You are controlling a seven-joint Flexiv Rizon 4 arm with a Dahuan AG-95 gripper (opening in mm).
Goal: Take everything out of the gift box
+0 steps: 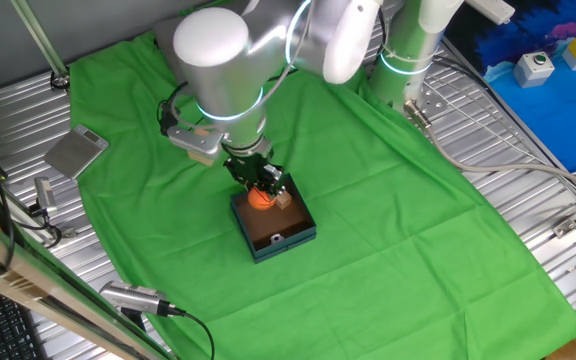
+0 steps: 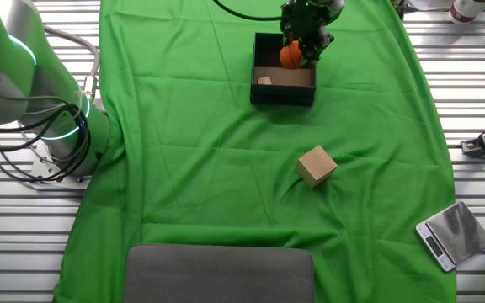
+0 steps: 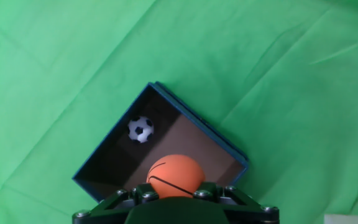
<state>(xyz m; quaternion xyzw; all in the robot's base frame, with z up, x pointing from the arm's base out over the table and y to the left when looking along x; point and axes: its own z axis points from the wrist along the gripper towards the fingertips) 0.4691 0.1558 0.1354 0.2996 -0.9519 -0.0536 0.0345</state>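
Pinching the small orange ball (image 3: 174,175), the black two-finger gripper (image 1: 262,187) hangs over the dark teal gift box (image 3: 98,163). Inside lies a tiny soccer ball (image 3: 141,129), probably a tan cube (image 2: 264,81) too. Crumpled green cloth (image 2: 209,177) covers the ribbed metal table (image 1: 528,170); another tan wooden cube (image 2: 317,165) sits apart.

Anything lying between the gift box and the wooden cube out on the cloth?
Nothing: in the other fixed view, only bare green cloth separates the gift box from the wooden cube.
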